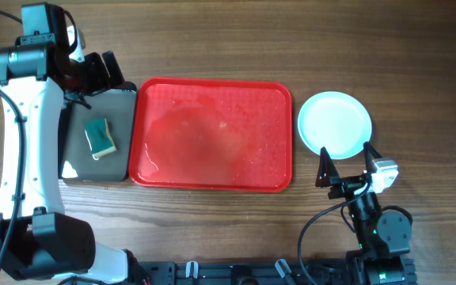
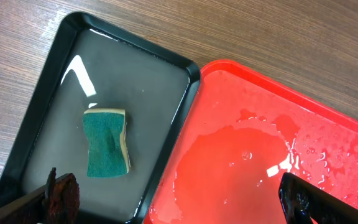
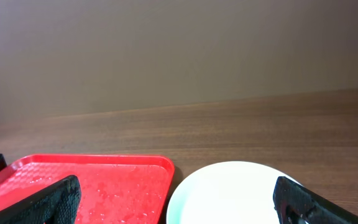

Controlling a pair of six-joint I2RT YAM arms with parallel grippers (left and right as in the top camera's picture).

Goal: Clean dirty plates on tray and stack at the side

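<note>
**Mia:** What is the right gripper (image 1: 345, 158) doing?

**Ben:** Its two fingers are spread wide. It holds nothing.

**Mia:** Where are the plates (image 1: 335, 124)?

**Ben:** Right in front of it, on the table (image 1: 212, 39), just beside the right end of the red tray (image 1: 212, 87). I see one round white top. I cannot tell how many lie under it.

**Mia:** And the left gripper (image 2: 178, 198)?

**Ben:** Spread wide too, and empty. It hangs over the far end of the black tray (image 1: 74, 150).

**Mia:** What else is there?

**Ben:** A green sponge (image 1: 100, 137) lies in the black tray. That tray sits right up against the red tray's left side. The red tray is wet, with a puddle (image 2: 235, 165) in it.
</note>
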